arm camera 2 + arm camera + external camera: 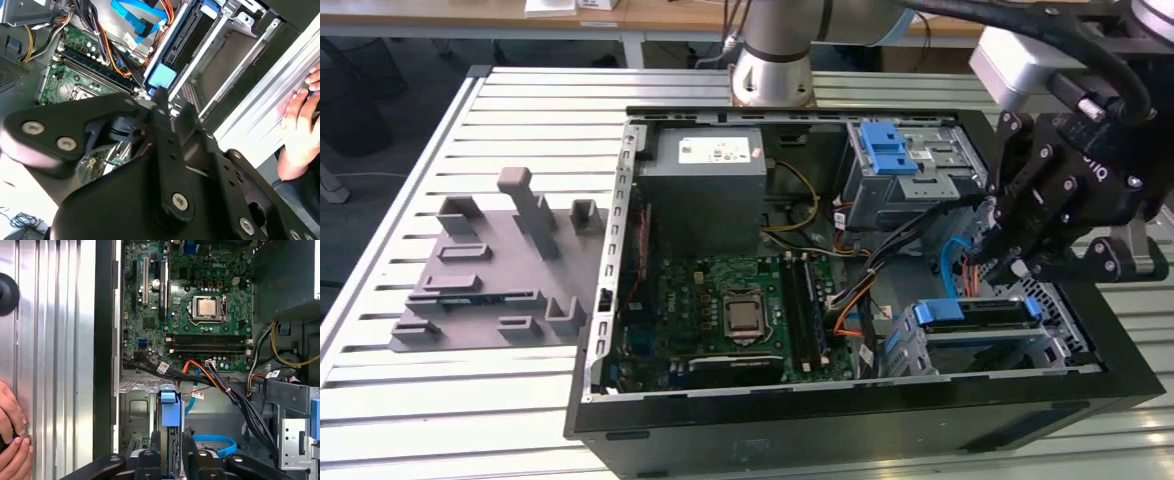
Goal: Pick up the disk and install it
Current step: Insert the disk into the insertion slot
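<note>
The disk (170, 412) stands on edge in the drive bay at the case's front corner, its blue rail uppermost. In the first wrist view my gripper (171, 439) straddles it, with a black finger closing in on each flat side. The exterior view has the gripper (1014, 265) low over the bay on that view's right, just above the disk's blue rail (974, 313). The blue end of the disk (161, 77) shows just past my fingertip in the second wrist view, beside the silver bay walls (225, 45).
The open computer case (854, 420) lies on a slatted metal table (454, 400). Inside are the motherboard (720, 300), a grey power supply box (707, 165), an upper cage with a blue latch (887, 150) and cable bundles (220, 385). A grey fixture plate (494, 270) lies outside. A person's hand (12, 440) rests on the table.
</note>
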